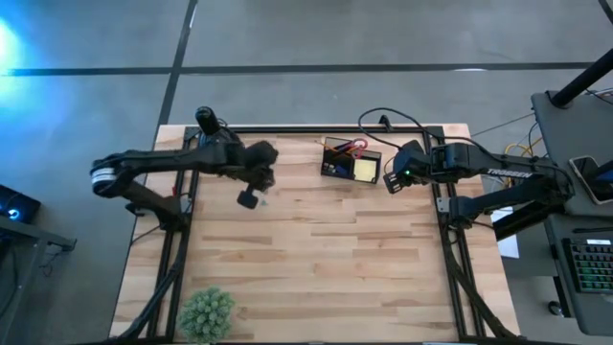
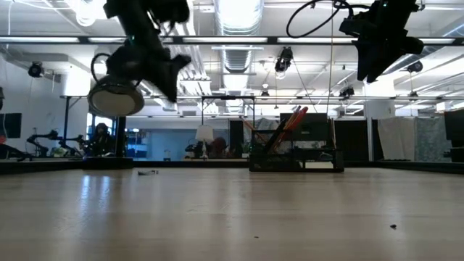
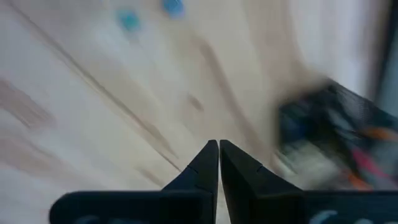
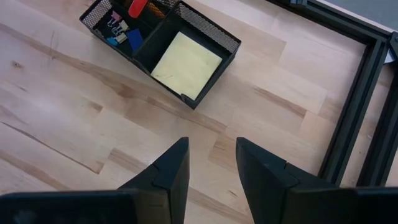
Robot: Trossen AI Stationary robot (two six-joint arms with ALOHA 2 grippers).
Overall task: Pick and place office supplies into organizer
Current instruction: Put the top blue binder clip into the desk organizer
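In organizer [image 4: 205, 81], clutter indistinct

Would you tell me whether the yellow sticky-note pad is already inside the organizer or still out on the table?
Inside. The sticky-note pad lies flat in the organizer, filling one compartment, with its mesh walls around it.

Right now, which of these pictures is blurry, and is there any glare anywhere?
Left wrist view: the wooden table and the organizer are smeared and soft, while the shut left gripper looks sharper. High view: a bright blue-white glare sits at the upper left corner. Low view: ceiling lights blaze overhead. Right wrist view: crisp, with the yellow sticky-note pad clear.
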